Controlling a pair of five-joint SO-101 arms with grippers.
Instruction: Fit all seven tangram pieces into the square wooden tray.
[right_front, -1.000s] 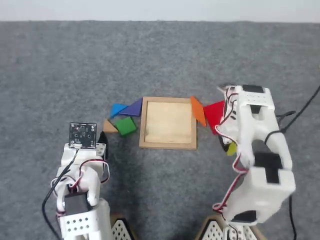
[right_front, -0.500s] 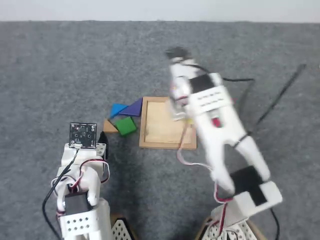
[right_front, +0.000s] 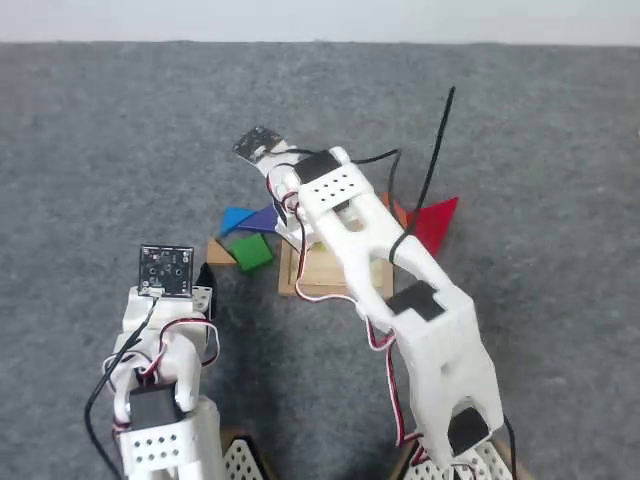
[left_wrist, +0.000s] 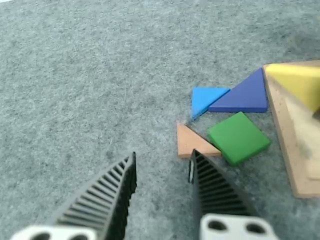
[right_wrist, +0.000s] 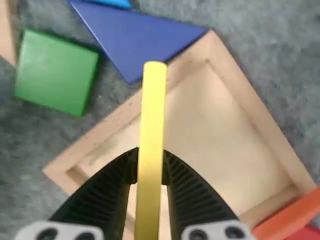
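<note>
My right gripper (right_wrist: 150, 157) is shut on a yellow piece (right_wrist: 152, 130), held on edge above the left side of the square wooden tray (right_wrist: 248, 92). In the high view that arm stretches across the tray (right_front: 312, 288), its gripper (right_front: 305, 235) by the left rim. Left of the tray lie a green square (right_front: 252, 251), a dark blue triangle (right_front: 265, 215), a small blue triangle (right_front: 235, 217) and a tan triangle (right_front: 220, 253). My left gripper (left_wrist: 162, 157) stands open just short of the tan triangle (left_wrist: 192, 142), nothing between its fingers.
An orange parallelogram (right_front: 400, 215) and a red triangle (right_front: 435, 225) lie against the tray's right side, partly behind the right arm. Grey carpet runs all round; the far half of the table is bare carpet.
The right arm has swung from the tray's right side across to its left side, carrying the yellow piece. The left arm has kept still.
</note>
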